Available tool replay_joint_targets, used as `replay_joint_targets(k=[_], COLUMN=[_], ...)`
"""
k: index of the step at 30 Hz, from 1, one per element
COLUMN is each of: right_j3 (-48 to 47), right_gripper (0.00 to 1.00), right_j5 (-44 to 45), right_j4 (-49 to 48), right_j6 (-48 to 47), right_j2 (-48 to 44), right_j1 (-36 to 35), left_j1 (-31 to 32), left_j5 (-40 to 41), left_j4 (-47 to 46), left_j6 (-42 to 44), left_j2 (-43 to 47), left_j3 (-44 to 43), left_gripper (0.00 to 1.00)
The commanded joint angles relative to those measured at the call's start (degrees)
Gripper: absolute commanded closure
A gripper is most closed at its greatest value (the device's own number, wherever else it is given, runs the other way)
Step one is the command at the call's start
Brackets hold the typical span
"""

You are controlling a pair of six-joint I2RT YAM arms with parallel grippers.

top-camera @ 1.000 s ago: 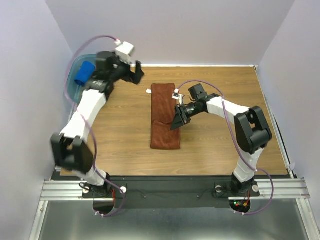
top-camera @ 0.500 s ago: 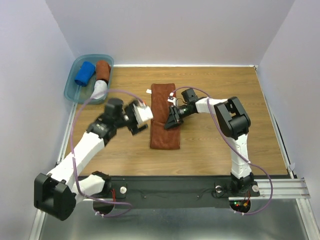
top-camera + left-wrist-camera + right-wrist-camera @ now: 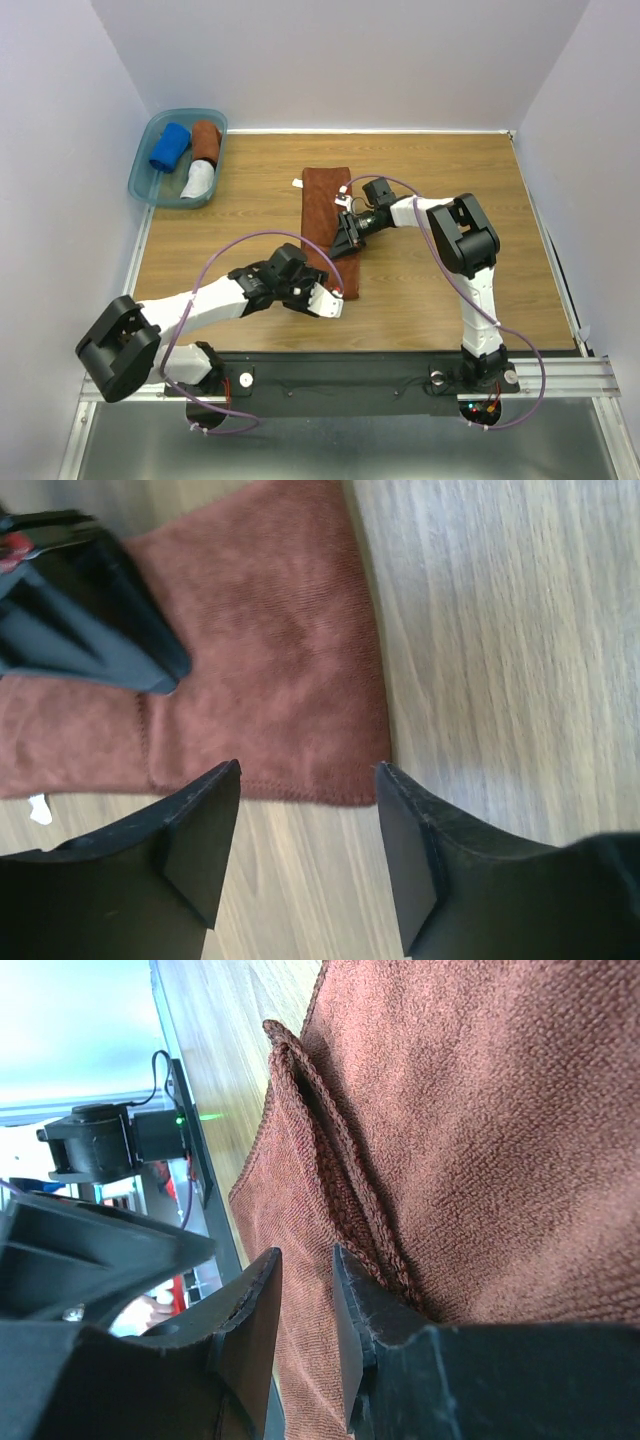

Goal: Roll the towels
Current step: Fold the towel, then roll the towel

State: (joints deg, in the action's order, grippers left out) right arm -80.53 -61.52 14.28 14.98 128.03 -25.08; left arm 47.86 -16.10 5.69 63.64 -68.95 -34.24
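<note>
The brown towel point(image 3: 326, 228) lies flat mid-counter point(image 3: 450, 300). The left gripper point(image 3: 305, 825) hovers parted, empty, at its near edge; the right gripper point(image 3: 305, 1290) is open at a fold.

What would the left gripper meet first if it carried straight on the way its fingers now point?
Most likely the near end of the rust-brown towel: the left gripper has its open fingers aimed at that edge. Whether they already touch the tabletop cannot be told.
</note>
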Motion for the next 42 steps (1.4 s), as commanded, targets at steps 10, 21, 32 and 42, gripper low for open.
replay_joint_targets(k=[10,21,32,42], right_j3=[2.7,4.4,10.2,11.8], right_gripper=[0.68,0.68,0.68,0.68], right_j5=[6.1,6.5,5.9,5.9], right_j4=[-0.8,-0.7,-0.1,2.0], right_j6=[-2.7,-3.6,-6.4,-9.2], right_j2=[1.3,0.8,-4.6,-6.9], right_j1=[-0.4,-0.5,-1.5,-2.4], left_j1=[4.1,4.3,4.4,4.0], left_j5=[-0.8,0.1,-7.7,-12.9], left_j4=[-4.6,-7.2,5.8,12.9], left_j6=[4.4,4.2,-2.2,-8.9], left_j2=[-5.6,-10.0,-7.1,-8.0], left_j3=[2.0,1.9,-4.3,-12.3], left_gripper=[0.41,0.62,1.00,1.00])
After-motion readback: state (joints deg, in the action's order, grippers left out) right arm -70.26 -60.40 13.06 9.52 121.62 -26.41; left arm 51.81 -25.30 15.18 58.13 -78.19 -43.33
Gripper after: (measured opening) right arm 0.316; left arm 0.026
